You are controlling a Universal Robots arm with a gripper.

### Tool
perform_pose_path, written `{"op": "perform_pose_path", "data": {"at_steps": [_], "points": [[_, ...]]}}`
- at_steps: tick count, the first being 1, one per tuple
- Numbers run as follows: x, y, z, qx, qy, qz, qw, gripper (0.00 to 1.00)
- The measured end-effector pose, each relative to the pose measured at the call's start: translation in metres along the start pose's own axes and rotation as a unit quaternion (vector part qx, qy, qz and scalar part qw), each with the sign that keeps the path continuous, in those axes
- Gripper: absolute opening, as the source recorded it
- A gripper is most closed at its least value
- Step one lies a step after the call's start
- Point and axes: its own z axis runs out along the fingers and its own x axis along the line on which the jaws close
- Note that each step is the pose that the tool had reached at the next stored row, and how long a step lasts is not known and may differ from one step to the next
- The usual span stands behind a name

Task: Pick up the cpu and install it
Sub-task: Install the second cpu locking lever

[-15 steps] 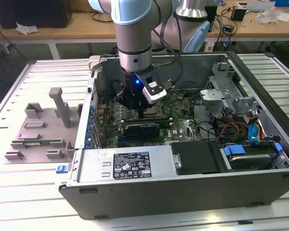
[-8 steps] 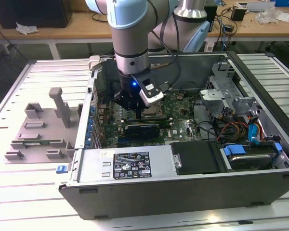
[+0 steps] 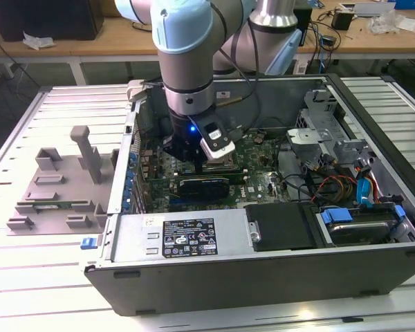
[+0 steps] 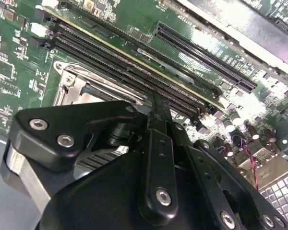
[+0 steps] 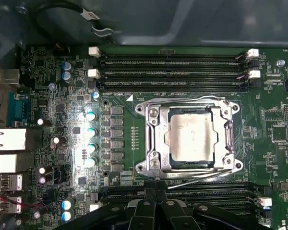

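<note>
In the first wrist view the cpu lies flat inside the metal socket frame on the green motherboard, its silver-grey top facing up. My gripper hangs just off the socket's lever side, over the nearer memory slots, with its black fingers closed together and nothing between them. The second wrist view shows the gripper over the long memory slots, with a corner of the socket frame beside it. In the exterior view the gripper reaches down into the open computer case, above the motherboard.
Rows of memory slots flank the socket. The case holds a power supply, a drive with a blue tab and loose cables. A grey fixture tray sits on the table at the exterior view's left.
</note>
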Motion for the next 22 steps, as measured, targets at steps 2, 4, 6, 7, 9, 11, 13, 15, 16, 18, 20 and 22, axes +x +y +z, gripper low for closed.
{"op": "perform_pose_path", "data": {"at_steps": [2,4,6,7,9,11,13,15,16,18,20,22], "points": [[0.0,-0.0023,0.001,-0.017,0.0001,0.001,0.9999,0.11],[0.0001,-0.0037,0.0026,-0.0313,0.0002,0.002,0.9995,0.11],[0.0001,-0.0073,0.0037,-0.0385,0.0002,0.002,0.9993,0.11],[0.0002,-0.0101,0.0038,-0.0424,0.0003,0.003,0.9991,0.11],[0.0001,-0.0131,0.0038,-0.0484,0.0004,0.003,0.9988,0.11],[0.0001,-0.0156,0.004,-0.0551,0.0004,0.003,0.9985,0.11],[0.0001,-0.0178,0.0049,-0.0622,0.0005,0.004,0.9981,0.11],[0.0002,-0.019,0.0066,-0.0734,0.0005,0.004,0.9973,0.11],[0.0002,-0.0191,0.0073,-0.0776,0.0006,0.005,0.997,0.11],[0.0004,-0.0193,0.0091,-0.0827,0.0006,0.005,0.9966,0.11],[0.001,-0.0198,0.0118,-0.0856,0.0007,0.005,0.9963,0.11],[0.0036,-0.0199,0.0128,-0.0892,0.0007,0.005,0.996,0.11]]}}
